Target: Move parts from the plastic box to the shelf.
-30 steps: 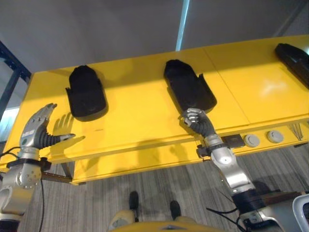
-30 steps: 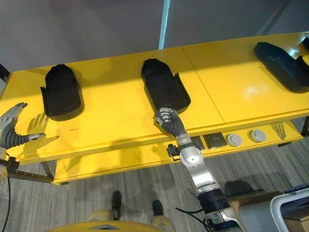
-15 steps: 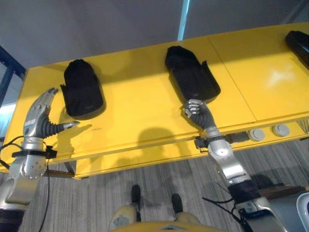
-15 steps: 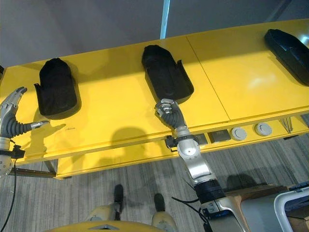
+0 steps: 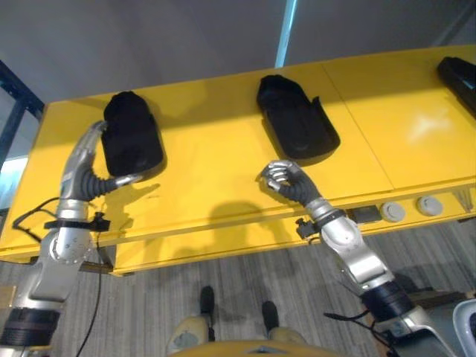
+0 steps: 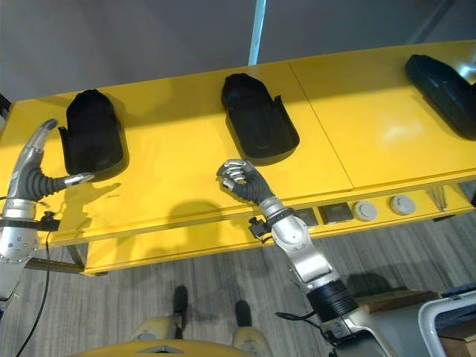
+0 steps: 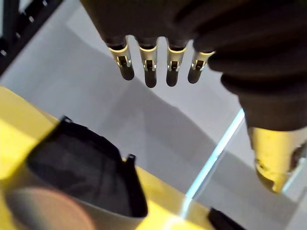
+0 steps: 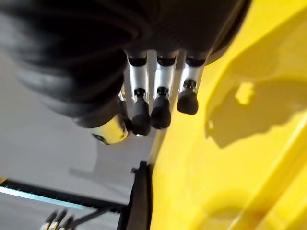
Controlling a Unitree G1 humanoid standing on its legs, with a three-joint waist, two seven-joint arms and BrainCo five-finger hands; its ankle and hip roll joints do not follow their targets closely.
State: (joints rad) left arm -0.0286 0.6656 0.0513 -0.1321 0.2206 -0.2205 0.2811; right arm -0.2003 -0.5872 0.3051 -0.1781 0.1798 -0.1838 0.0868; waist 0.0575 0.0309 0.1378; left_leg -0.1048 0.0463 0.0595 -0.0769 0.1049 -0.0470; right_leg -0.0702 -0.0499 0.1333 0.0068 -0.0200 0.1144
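From the left eye view, your left hand point(image 5: 88, 165), fingers straight, moves in the air beside a black moulded part point(image 5: 132, 143) on the yellow shelf point(image 5: 208, 186); another part point(image 5: 296, 126) lies beyond your curled, empty right hand point(image 5: 286, 181). The left wrist view shows thin raised walls: probably light, stiff plastic, so grip those edges.

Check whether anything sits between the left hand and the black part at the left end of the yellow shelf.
Nothing visible does. The left hand is open, fingers straight, right beside the left black part on the yellow shelf, with only bare shelf between them. The right hand is curled and empty, apart from the middle black part.
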